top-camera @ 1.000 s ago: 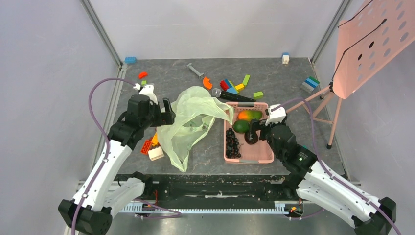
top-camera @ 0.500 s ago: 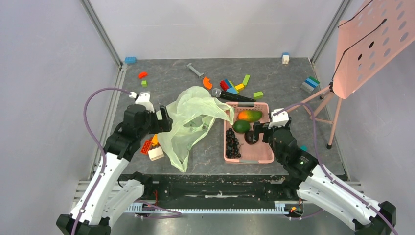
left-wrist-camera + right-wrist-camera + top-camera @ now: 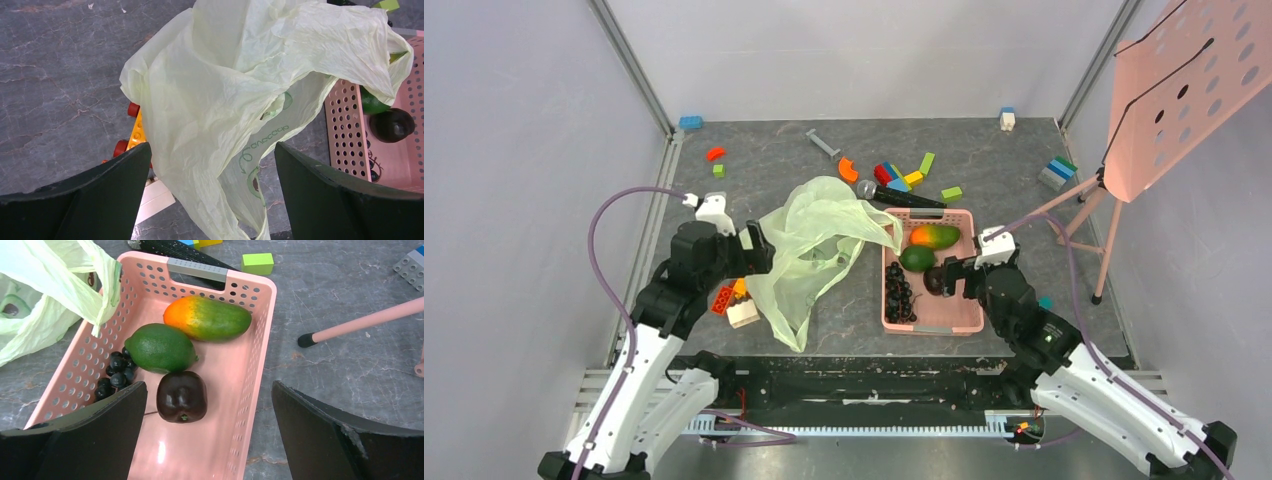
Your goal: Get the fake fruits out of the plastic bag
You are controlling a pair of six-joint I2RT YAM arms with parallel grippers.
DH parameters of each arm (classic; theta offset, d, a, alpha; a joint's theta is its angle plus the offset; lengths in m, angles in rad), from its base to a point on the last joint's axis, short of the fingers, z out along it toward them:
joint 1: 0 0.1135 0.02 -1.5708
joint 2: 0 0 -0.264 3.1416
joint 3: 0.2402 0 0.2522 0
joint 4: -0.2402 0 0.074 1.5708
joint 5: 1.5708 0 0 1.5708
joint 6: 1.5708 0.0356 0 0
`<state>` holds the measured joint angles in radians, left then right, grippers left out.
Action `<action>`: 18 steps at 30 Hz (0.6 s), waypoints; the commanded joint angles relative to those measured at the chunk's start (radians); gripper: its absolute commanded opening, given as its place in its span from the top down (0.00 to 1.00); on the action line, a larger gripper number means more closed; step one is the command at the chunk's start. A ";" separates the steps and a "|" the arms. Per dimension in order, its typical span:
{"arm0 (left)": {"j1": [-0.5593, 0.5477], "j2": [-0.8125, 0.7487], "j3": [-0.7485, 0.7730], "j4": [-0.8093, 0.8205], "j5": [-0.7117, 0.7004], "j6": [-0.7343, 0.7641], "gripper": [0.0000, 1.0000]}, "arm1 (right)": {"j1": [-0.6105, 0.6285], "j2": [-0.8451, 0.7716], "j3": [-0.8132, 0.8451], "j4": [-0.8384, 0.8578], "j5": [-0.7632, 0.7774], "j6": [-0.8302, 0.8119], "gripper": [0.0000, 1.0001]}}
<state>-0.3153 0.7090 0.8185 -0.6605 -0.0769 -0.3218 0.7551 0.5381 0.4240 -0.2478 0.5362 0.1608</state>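
While the pale green plastic bag (image 3: 809,250) lies crumpled near the middle of the table (image 3: 764,160), all four fake fruits sit in the pink basket (image 3: 197,270) just to its right. One loose fold of the bag drapes over the basket's left rim near its far corner.

In the basket, the mango (image 3: 207,317) lies across the far end. The green fruit (image 3: 160,347) is just in front of it and touches it. The brown fruit (image 3: 181,396) rests against the near side of the green one. The grapes (image 3: 116,377) lie along the left wall, beside both.

The left gripper (image 3: 762,250) hangs at the bag's left edge with its jaws spread wide and nothing between them. In its wrist view the bag shows between the two fingers (image 3: 95,195), but whether they touch it cannot be told.

The right gripper (image 3: 946,280) is over the right side of the basket, also spread wide and holding nothing, with the brown fruit below the gap.

A few blocks (image 3: 729,297) peek out from under the bag's left side. More blocks (image 3: 902,175) are scattered toward the far edge of the table. A pink stand (image 3: 1169,90) rises at the right edge.
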 commanded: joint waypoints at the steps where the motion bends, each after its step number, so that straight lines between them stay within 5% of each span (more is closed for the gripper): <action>1: 0.003 -0.071 -0.016 0.044 -0.003 0.000 0.00 | -0.002 -0.062 0.014 -0.015 -0.051 0.009 0.02; 18: 0.002 -0.101 -0.019 0.047 -0.001 0.000 0.00 | -0.002 -0.187 -0.045 -0.085 -0.016 0.023 0.02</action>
<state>-0.3153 0.6071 0.7967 -0.6483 -0.0772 -0.3218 0.7551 0.3729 0.3901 -0.3355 0.4988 0.1768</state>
